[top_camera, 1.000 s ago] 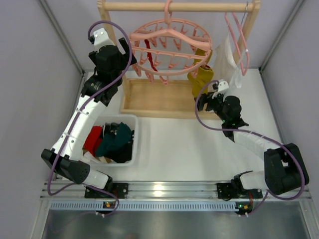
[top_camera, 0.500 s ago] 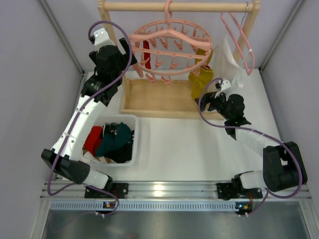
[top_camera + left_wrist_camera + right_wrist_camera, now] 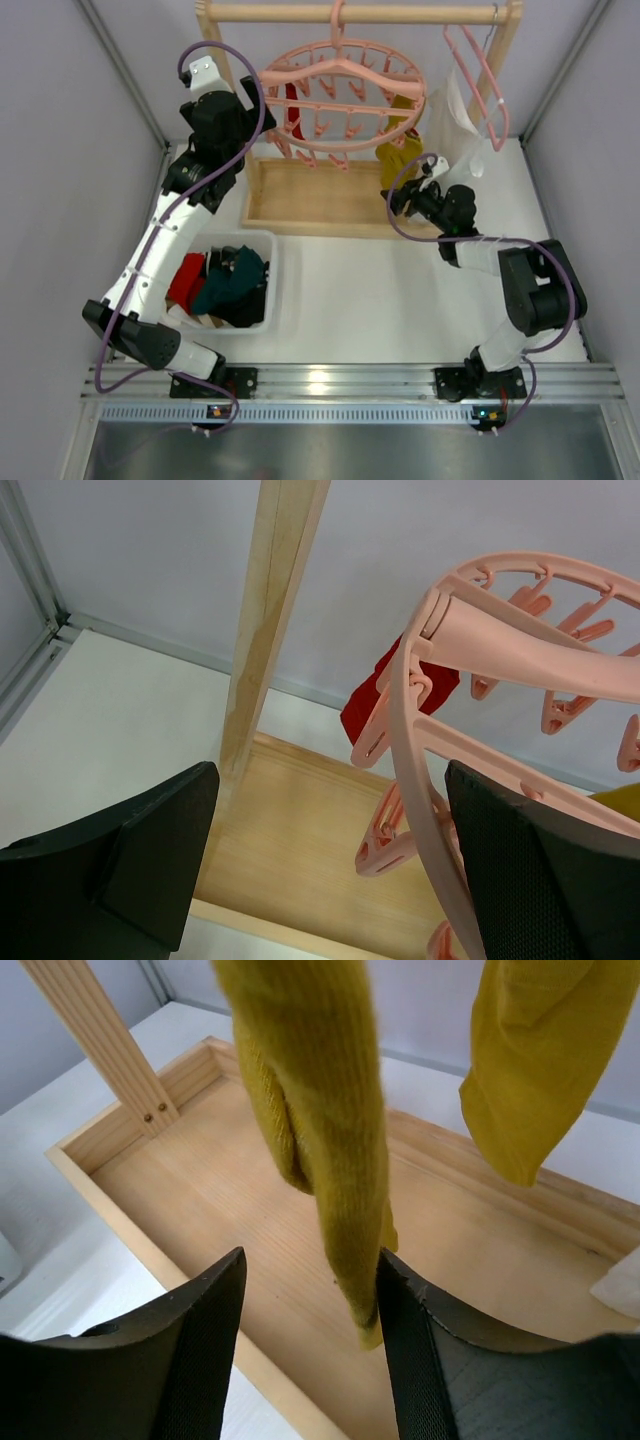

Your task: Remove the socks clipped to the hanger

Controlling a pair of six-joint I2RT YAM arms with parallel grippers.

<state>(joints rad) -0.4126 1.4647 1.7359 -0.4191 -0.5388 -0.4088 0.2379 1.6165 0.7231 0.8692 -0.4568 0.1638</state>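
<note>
The round pink hanger (image 3: pixel 340 95) hangs from the wooden rail. A red sock (image 3: pixel 291 105) is clipped at its left, and mustard socks (image 3: pixel 398 150) are clipped at its right. My left gripper (image 3: pixel 250 112) is open at the hanger's left rim. In the left wrist view the pink ring (image 3: pixel 425 780) runs between the open fingers (image 3: pixel 130 870), close to the right one, with the red sock (image 3: pixel 385 690) behind. My right gripper (image 3: pixel 398 197) is open below the mustard socks. One mustard sock (image 3: pixel 320 1110) hangs between its fingers (image 3: pixel 450 1360), its tip against the right one. Another mustard sock (image 3: pixel 540 1060) hangs further right.
The wooden rack's base tray (image 3: pixel 310 200) lies under the hanger, and its left post (image 3: pixel 270 610) is near my left gripper. A white bin (image 3: pixel 272 280) at the left holds red and teal socks. A slim pink hanger with white cloth (image 3: pixel 470 80) hangs at the right.
My right arm has swung left and forward, so its gripper now straddles a hanging mustard sock. The slim hanger has swung slightly. The left arm has not moved.
</note>
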